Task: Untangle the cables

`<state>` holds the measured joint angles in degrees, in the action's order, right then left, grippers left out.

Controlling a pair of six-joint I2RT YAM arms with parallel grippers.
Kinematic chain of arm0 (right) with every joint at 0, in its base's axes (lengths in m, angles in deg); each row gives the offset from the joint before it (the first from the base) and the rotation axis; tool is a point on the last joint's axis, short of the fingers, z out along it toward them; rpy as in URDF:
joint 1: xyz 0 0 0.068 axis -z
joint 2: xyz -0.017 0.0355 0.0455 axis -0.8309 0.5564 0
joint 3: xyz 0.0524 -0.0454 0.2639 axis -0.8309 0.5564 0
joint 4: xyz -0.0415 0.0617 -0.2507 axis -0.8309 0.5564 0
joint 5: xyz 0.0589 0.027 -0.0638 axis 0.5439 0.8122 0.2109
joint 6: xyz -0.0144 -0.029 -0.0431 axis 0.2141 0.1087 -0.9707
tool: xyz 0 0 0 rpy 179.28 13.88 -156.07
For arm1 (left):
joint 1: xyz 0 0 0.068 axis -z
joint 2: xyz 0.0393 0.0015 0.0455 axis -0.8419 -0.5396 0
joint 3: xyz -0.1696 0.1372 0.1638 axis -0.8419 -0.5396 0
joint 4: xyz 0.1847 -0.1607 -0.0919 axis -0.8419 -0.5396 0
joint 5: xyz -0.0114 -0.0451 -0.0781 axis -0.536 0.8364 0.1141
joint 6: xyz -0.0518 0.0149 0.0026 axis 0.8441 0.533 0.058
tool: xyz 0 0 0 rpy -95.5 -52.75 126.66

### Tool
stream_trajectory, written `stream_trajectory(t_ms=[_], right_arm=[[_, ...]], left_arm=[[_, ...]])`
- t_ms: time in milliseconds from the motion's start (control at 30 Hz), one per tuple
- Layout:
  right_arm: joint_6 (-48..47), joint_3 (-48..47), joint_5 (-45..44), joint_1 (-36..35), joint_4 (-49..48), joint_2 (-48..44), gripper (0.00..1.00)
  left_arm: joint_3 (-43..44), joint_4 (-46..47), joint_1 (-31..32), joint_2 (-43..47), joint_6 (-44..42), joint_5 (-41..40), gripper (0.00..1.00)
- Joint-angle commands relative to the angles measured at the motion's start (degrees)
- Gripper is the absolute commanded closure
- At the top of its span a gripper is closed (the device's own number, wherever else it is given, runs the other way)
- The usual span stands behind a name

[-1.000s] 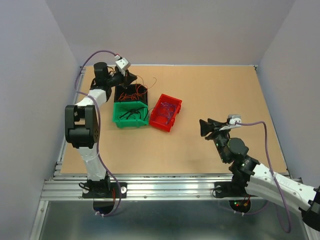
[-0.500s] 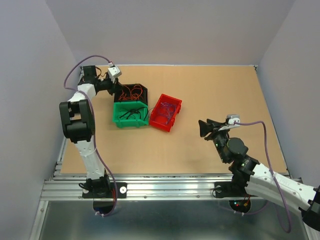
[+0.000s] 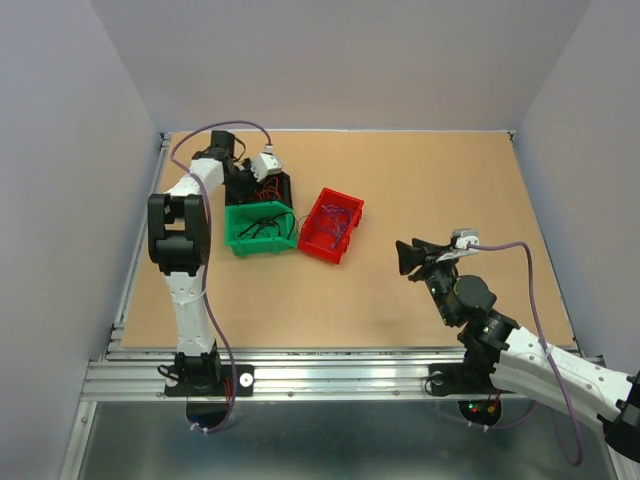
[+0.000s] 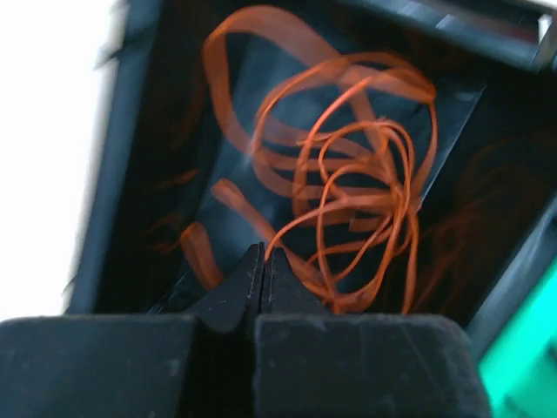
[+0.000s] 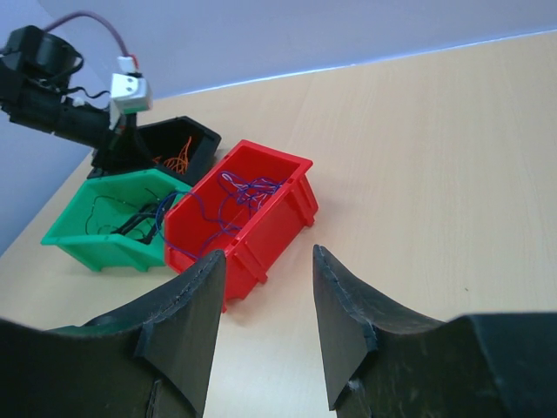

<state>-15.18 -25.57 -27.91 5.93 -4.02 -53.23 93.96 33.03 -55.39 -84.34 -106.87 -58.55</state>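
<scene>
The left gripper [image 4: 264, 266] is reaching down into the black bin [image 3: 285, 182] at the far left of the table [image 3: 430, 180], its fingers pressed together right beside a loose heap of orange cables [image 4: 348, 192]. One orange strand is running past the fingertips, but the wrist view does not show whether it is being pinched between them.

The right gripper [image 3: 403, 256] is hovering well apart from the bins, over bare tabletop on the right. Its fingers are spread and are holding nothing.

The cables are lying sorted by colour, each in its own bin. The orange ones are looping over one another on the floor of the black bin. The black cables [image 5: 139, 222] are sitting in the green bin [image 5: 96, 226] just in front of it. The purple-blue cables [image 5: 244, 187] are curling inside the red bin [image 5: 261, 235], which is touching or nearly touching the green bin's right side.

A thin wire is showing outside the bins, running across between the green and red ones, but the separating appears largely done. Each colour is lying as a loose clump rather than a straight run. What is left, if anything, seems to be settling the orange bundle and drawing the left arm clear.
</scene>
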Motion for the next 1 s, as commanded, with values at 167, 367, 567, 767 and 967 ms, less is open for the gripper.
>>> stream_trajectory(t_ms=[167,367,567,767,967], right_arm=[[0.34,-2.98,1.25,0.25,-0.88,-1.16,0.50],[0.42,-3.06,1.08,0.16,-0.27,-1.25,0.50],[0.25,-3.06,0.47,0.25,0.08,-1.34,0.50],[0.16,-2.71,-0.59,0.16,1.22,-2.74,0.50],[0.16,-2.19,-0.68,0.25,2.89,-6.26,0.50]], left_arm=[[13.36,-10.34,4.90,-9.91,3.42,-15.26,1.00],[8.12,-4.22,5.69,-6.16,3.95,-15.62,0.78],[10.47,-4.20,5.87,-1.85,5.45,-14.92,0.64],[11.09,-4.38,7.09,2.28,5.36,-14.12,0.52],[12.76,-6.31,8.33,2.81,5.36,-16.93,0.42]])
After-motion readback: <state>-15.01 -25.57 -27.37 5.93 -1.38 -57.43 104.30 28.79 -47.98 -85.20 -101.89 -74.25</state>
